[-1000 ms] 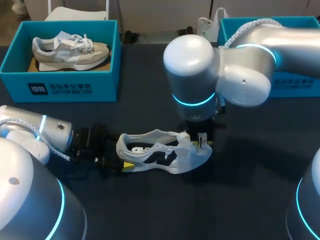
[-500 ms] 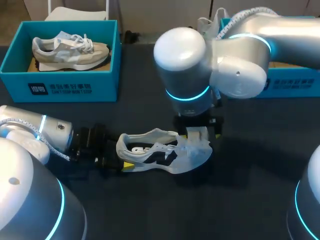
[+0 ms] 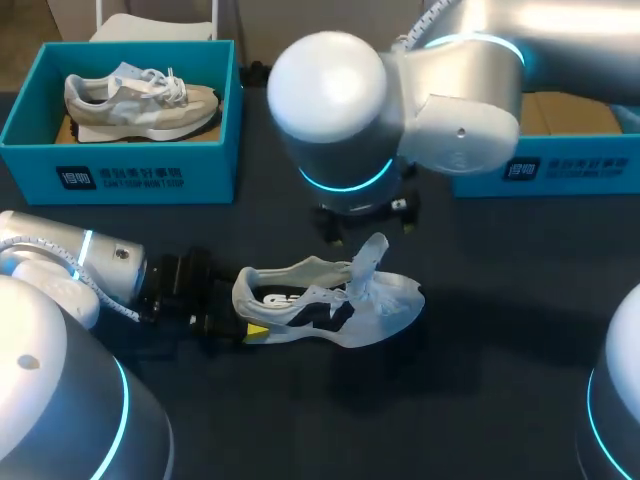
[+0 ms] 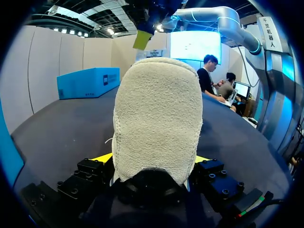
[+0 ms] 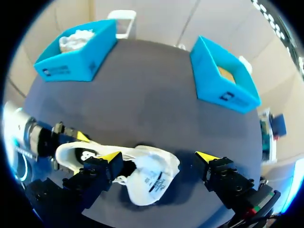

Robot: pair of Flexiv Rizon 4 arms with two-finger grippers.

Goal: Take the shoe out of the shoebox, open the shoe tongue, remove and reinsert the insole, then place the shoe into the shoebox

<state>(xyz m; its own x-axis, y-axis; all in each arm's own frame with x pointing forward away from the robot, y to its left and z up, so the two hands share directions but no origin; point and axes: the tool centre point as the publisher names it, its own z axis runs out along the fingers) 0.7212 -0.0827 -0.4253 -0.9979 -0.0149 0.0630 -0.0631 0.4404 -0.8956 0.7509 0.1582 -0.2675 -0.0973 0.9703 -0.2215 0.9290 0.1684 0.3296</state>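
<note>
Head view: fixed, high behind the arms, looking down on the table (image 3: 500, 340), shoe (image 3: 325, 305) mid-frame. Left wrist view: low, hard against the shoe's heel, facing along the tabletop. Right wrist view: high over the shoe, looking steeply down; shares the shoe, upper-left shoebox (image 3: 120, 165) and upper-right shoebox (image 3: 560, 170) with the head view.

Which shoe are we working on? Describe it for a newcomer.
On the dark table, in front of the left teal shoebox, lies a white shoe with black side marks, its heel in the left gripper. The other shoe, beige, sits inside that box.
</note>
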